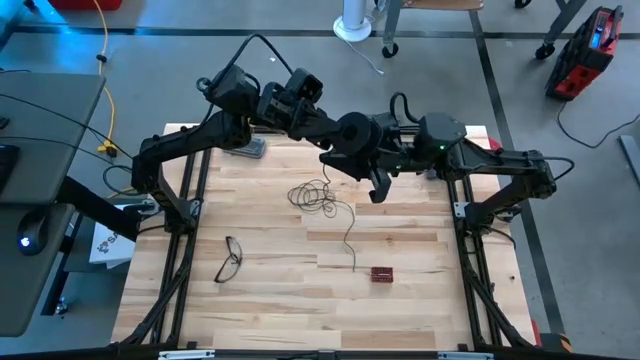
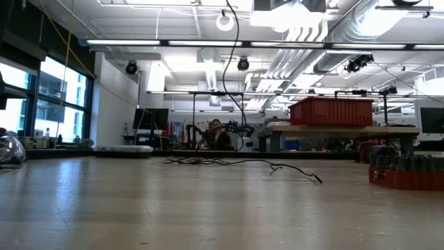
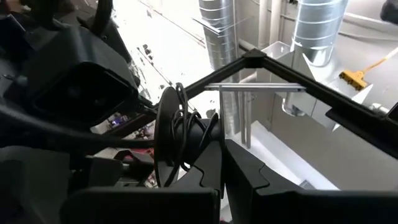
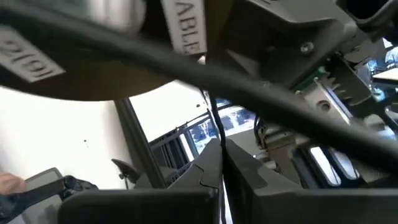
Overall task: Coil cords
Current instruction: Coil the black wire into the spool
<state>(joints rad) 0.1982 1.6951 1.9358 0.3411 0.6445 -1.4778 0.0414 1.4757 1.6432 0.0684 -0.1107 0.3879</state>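
Observation:
The cord is a thin dark wire, part of it lying in a loose tangle (image 1: 316, 194) on the table's middle, with its free end (image 1: 354, 266) trailing toward the near edge. One strand (image 2: 233, 62) rises from the tangle (image 2: 208, 161) to the grippers above. Both arms meet high over the far middle of the table. My left gripper (image 3: 222, 163) is shut on a small black reel (image 3: 165, 138) that has wire wound on it. My right gripper (image 4: 221, 155) is shut on the wire. My left gripper holds the reel by the rim of one disc, between its shut fingertips. The reel has a round flat face turned up, high clear of the table, with turns of wire (image 3: 184, 127) round it. My right gripper pinches the thin wire (image 4: 215, 134) between its two fingertips. The wire runs on from the tips toward the other arm. It is held high above the table.
Black-framed eyeglasses (image 1: 230, 258) lie near the table's left side. A small red block (image 1: 382, 273) sits toward the near right, also seen in the low view (image 2: 406, 177). A yellow cable (image 1: 103, 70) runs over the floor beyond the left edge.

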